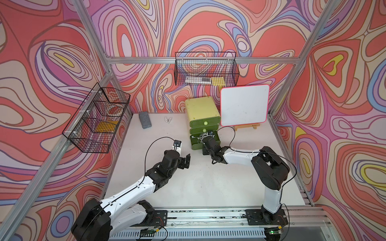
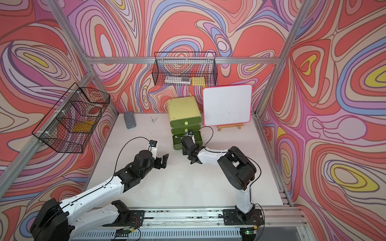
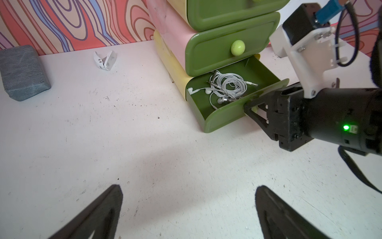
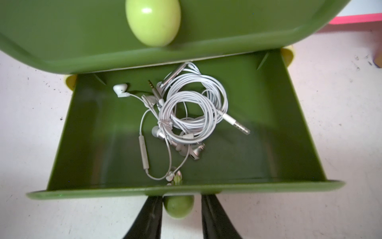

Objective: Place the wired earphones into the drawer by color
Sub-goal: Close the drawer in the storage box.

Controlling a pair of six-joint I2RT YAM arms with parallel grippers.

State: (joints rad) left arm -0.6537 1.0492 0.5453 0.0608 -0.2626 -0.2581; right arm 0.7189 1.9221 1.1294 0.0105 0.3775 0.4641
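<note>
Nearest, the left gripper (image 1: 186,161) hangs above the bare white table (image 1: 188,187) left of centre, jaws spread wide and holding nothing. Its wrist view cuts the two fingers (image 3: 107,211) off at the picture's edge, so only their dark tips show.

Farther in and to the right, the right gripper (image 4: 178,198) straddles the pale green knob (image 4: 178,207) of the bottom drawer (image 4: 186,189). One finger lies against the knob, with what looks like a sliver of space at the other. Whether the jaws actually clamp it cannot be told, and the drawer's front wall hides the fingertips.

The bottom drawer stands pulled out toward the near side. On its floor lie the white wired earphones (image 4: 192,111), a tangle of coiled cable, earbuds, inline remotes and jack plugs. The loops overlap, so the number of sets is hard to make out. In both top views the right wrist covers most of the drawer, and only a few white strands (image 1: 199,137) show beside it.

Above it, the middle drawer (image 3: 223,55) and top drawer (image 1: 204,123) of the green and yellow drawer unit (image 1: 201,108) are shut, their contents hidden.

Along the far edge lie a grey block (image 1: 144,119) and a small white clip (image 1: 168,120) at left. A whiteboard (image 1: 244,105) leans on a wooden easel (image 1: 246,126) at right, hiding most of it.

Two wire baskets hang on the walls, the left basket (image 1: 94,119) and the far basket (image 1: 206,68). Yellow and pale items inside them are blurred behind the mesh.
</note>
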